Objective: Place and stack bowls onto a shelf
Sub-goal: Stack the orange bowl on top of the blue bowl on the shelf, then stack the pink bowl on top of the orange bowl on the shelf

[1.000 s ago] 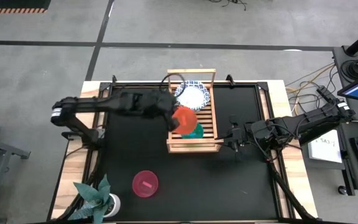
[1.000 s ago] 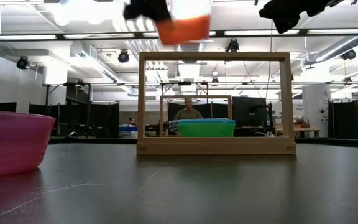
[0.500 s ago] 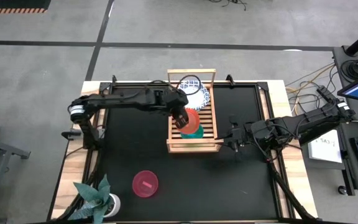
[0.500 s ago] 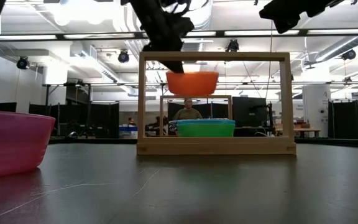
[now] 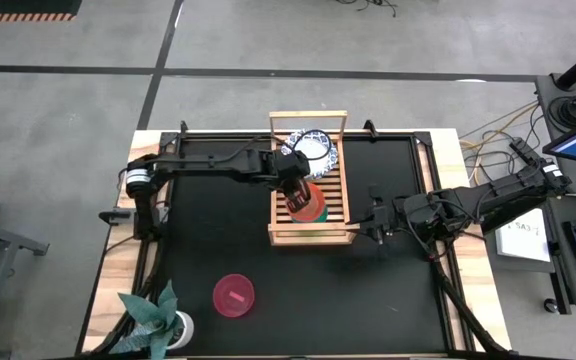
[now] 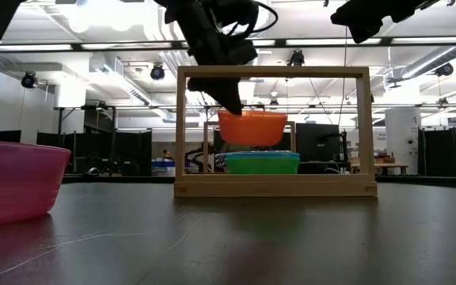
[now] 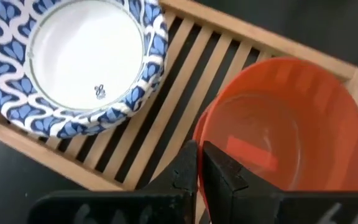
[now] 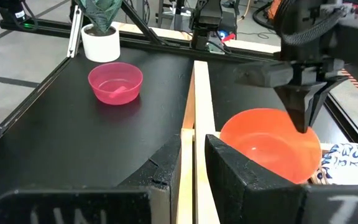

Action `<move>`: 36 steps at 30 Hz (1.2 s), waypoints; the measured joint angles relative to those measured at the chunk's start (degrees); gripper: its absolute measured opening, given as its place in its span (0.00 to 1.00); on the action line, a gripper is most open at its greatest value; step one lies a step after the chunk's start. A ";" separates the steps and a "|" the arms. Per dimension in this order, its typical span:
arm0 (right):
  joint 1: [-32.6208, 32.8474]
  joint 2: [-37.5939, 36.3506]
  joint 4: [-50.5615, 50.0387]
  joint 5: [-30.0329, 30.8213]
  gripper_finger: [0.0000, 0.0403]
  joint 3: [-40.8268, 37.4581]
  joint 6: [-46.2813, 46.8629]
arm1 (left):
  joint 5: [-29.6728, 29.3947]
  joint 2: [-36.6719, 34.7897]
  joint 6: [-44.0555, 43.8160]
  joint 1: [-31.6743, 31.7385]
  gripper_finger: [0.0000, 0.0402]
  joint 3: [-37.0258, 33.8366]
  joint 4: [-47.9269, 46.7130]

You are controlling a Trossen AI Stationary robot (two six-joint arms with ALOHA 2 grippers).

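The wooden slatted shelf [image 5: 308,232] stands mid-table. A stack of white bowls with blue patterned rims [image 5: 308,150] rests on its far slats. A green bowl [image 6: 261,163] nested with a teal one sits nearer. My left gripper [image 5: 293,188] is shut on the orange-red bowl [image 5: 308,198] [image 6: 252,127], level and just above the green bowl. My right gripper [image 5: 373,226] is empty above the shelf's near right corner. The magenta bowl [image 5: 233,296] sits on the mat near the near edge. My left gripper pinches the orange-red bowl's rim [image 7: 201,138] with one finger inside and one outside, coming from above and pointing down. The bowl hangs level and lifted clear, a small gap above the green bowl. My right gripper hovers empty above the shelf's wooden side rail [image 8: 194,158], level from the table's right. The shelf rests flat on the mat.
A potted plant [image 5: 158,318] stands at the near left corner. The shelf's tall frame [image 6: 271,73] rises around the bowls in the low view. Bare black mat lies left of and in front of the shelf.
My left gripper has carried the orange-red bowl a little toward the table's right and down. The bowl has gone from above the shelf's frame to just over the green bowl, and has stayed level. The right gripper and the shelf have kept still.
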 joint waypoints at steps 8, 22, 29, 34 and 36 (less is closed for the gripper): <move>0.00 0.00 -0.48 0.02 0.15 0.00 0.00 | 1.62 0.29 0.24 0.00 0.12 0.00 0.85; 0.00 0.00 -0.72 0.04 0.15 0.04 0.04 | 1.53 -0.39 3.81 -0.88 0.32 0.24 -0.80; 0.00 0.00 -0.72 0.07 0.15 0.07 -0.35 | 1.56 -0.68 1.53 -3.91 0.27 0.22 -6.40; 0.00 0.00 -0.72 0.07 0.15 0.07 -0.35 | 1.24 -3.04 0.35 -5.73 0.25 0.22 -9.31; 0.00 0.00 -0.69 0.07 0.15 0.09 -0.21 | 1.22 -4.67 -0.34 -6.18 0.24 0.22 -10.36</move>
